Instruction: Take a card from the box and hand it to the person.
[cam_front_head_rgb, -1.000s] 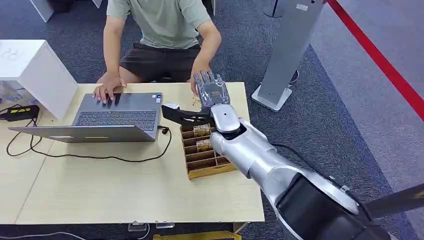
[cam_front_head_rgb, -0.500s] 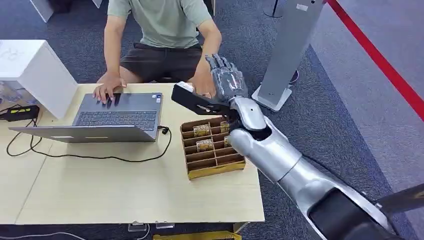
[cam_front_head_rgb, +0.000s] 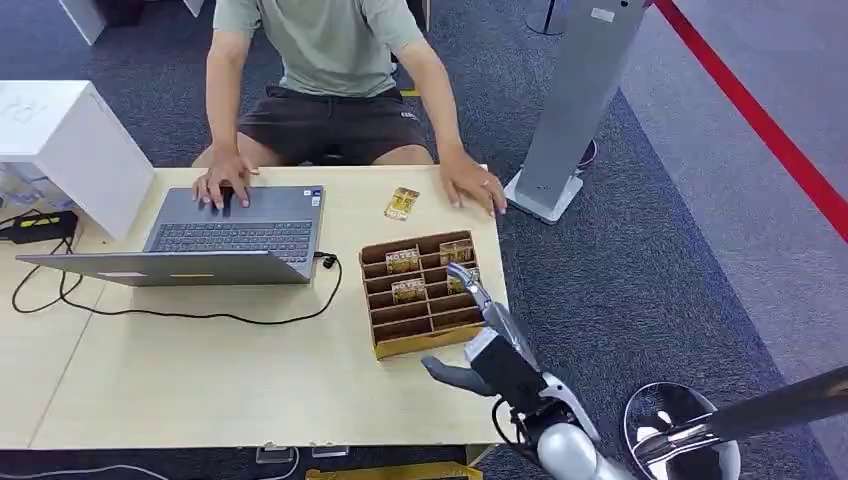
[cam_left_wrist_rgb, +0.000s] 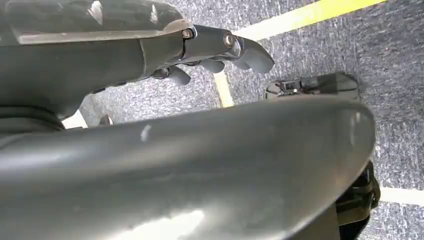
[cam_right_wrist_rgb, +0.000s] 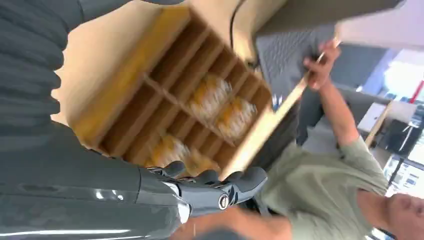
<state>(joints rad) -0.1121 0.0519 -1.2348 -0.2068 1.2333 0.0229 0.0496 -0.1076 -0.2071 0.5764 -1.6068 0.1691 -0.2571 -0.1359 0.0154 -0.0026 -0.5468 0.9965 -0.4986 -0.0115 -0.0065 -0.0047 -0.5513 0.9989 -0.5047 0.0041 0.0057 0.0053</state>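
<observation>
One card lies flat on the desk beyond the box, near the person's hand; the right hand hovers at the box's near corner, fingers spread and holding nothing. Left wrist view: the left hand hangs above carpet, fingers loosely apart. Right wrist view: blurred cards sit in the box's compartments.

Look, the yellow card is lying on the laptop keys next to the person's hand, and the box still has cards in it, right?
Not quite. The head view shows the yellow card lying on the bare table, between the laptop and the person's hand, not on the keys. The box does still have cards in it.
</observation>
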